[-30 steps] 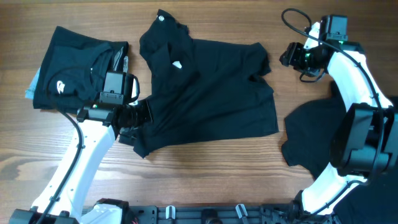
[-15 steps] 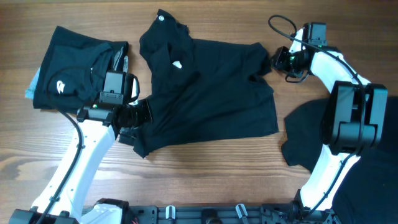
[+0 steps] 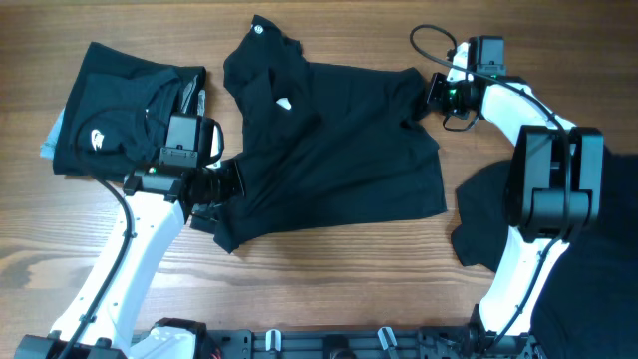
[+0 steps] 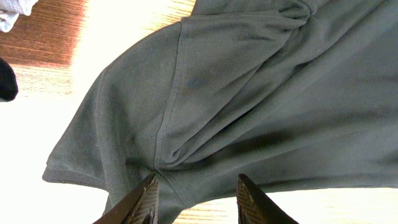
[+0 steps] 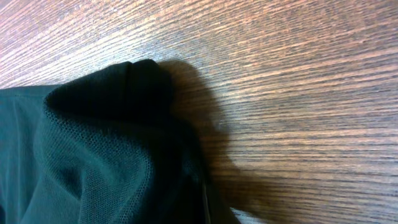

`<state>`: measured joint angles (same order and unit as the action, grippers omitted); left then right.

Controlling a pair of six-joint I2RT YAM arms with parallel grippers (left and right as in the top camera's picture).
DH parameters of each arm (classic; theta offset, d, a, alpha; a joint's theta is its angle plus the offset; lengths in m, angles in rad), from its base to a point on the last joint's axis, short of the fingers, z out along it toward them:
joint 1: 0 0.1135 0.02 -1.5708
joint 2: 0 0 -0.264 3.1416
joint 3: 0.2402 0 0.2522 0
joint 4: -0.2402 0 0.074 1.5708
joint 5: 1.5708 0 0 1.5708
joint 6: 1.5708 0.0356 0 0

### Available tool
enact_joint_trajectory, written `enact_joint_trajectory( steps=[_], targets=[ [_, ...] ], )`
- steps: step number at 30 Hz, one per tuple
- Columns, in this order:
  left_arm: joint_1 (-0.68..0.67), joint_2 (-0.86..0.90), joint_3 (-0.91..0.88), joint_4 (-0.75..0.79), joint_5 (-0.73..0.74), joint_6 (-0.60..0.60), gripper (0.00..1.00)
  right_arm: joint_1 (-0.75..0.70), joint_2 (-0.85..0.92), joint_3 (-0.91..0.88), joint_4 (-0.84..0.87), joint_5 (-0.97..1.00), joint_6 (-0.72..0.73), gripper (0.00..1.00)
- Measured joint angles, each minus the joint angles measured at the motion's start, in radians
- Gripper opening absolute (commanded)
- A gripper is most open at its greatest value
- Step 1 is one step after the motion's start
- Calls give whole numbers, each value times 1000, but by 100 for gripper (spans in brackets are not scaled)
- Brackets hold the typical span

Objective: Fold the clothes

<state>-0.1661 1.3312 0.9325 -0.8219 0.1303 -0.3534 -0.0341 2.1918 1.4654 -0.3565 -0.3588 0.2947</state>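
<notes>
Shirt (image 3: 339,150), black, limp and light, lies spread mid-table (image 3: 329,289): my right gripper (image 3: 435,96) is pressed together at its hem's far corner, my left gripper (image 3: 227,185) hovers half-apart above the near sleeve end; hems should give the surest purchase.

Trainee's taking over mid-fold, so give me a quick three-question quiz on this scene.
1. True or false: the left claw is over bare table.
2. Where does the folded garment lie in the overhead view? A) left of the spread shirt B) right of it C) on top of it
3. Which claw is at the spread shirt's upper right corner?
Key: 1 false, it is at the spread shirt's edge; 2 A; 3 the right claw.
</notes>
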Motion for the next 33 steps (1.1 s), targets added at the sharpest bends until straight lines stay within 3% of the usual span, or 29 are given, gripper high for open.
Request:
enact_joint_trajectory(
  steps=[6,9,11,13,14,15,16,19,21,23,28,33],
  targets=[
    [0,0,0,0,2,0,41,-29,-28,27,-2,39,-14,4],
    [0,0,0,0,3,0,41,-54,-92,40,33,121,-38,9],
    [0,0,0,0,3,0,41,-68,-138,50,62,162,-49,20],
    [0,0,0,0,2,0,41,-79,-183,61,84,201,-58,20],
    [0,0,0,1,3,0,41,-85,-201,65,91,219,-61,26],
    [0,0,0,0,2,0,41,-89,-215,68,91,234,-60,46],
    [0,0,0,0,3,0,42,-94,-225,69,87,245,-58,49],
    [0,0,0,0,2,0,44,-106,-240,69,39,263,-32,48],
    [0,0,0,0,3,0,44,-114,-255,69,-58,262,-18,29],
    [0,0,0,0,3,0,44,-118,-267,74,-142,255,-2,22],
    [0,0,0,3,2,0,44,-126,-294,72,-513,243,106,23],
    [0,0,1,-2,3,0,45,-127,-294,-16,-676,243,148,18]
  ],
)
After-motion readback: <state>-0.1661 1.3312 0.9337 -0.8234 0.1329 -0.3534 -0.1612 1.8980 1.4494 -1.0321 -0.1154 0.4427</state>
